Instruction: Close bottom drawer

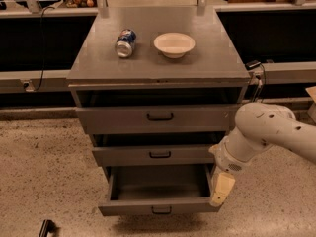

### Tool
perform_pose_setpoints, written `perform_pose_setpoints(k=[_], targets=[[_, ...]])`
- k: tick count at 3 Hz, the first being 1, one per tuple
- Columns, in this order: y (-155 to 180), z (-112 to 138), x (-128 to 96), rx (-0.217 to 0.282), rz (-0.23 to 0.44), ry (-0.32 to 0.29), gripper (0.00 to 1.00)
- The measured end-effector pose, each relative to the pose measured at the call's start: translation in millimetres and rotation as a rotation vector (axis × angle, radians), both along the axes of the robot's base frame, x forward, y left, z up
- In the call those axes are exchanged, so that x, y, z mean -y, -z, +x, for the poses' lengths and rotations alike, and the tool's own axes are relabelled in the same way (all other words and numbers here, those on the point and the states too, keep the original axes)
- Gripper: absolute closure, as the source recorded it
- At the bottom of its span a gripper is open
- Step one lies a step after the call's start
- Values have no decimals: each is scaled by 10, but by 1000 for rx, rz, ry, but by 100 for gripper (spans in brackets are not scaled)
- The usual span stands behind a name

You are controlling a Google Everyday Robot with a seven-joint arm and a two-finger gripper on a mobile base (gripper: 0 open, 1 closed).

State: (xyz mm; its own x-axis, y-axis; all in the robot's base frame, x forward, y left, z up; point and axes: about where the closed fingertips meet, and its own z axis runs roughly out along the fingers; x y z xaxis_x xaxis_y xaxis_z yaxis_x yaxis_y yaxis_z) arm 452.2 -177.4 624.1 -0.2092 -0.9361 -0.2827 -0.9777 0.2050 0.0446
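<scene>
Cam view, L to R.

- Floor, far L bottom: small dark object (47,227), can't ID.
- Grey cabinet counter (207,63): soda can (125,42) lying on its side, L of centre. White bowl (174,44) just R of it, apart from it, upright, nothing visible inside.
- Top drawer (113,120): dark gap above the front, contents not visible.
- Middle drawer (123,155): front sits a bit fwd, dark slot above, contents hidden.
- Bottom drawer (128,210): lowest of the three, pulled well out toward cam. Plain grey interior exposed, nothing seen in it. Front panel's long axis runs L–R, black bar handle (161,210) at mid-panel.
- Gripper (221,190): cream, pointing down, at the drawer's R front corner, against or just beside the R side wall; contact can't be confirmed. Released or clenched: can't tell from this angle. Nothing seen held.
- Arm (269,130): white, comes in from R edge, bends down to the gripper.

Key relation: front panel lies L of the gripper and slightly nearer cam. Closing direction is away from cam, into the cabinet. Judgement: gripper is beside the drawer, not yet in front of it. It prob. needs to get onto the cam-side face of the panel near the R end, then push straight in. An off-centre push may skew the drawer on its rails.
</scene>
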Motion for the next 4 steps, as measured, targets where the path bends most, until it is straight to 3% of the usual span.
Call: perform_pose_setpoints(k=[1,2,3,4], targets=[[684,-190,-159,-86,33,-37,0],[1487,-417,-387,-67,130,-63,0],[1646,-266,-472,-13,169,-23,0],[1780,-171,-492,-49,156,-16,0]])
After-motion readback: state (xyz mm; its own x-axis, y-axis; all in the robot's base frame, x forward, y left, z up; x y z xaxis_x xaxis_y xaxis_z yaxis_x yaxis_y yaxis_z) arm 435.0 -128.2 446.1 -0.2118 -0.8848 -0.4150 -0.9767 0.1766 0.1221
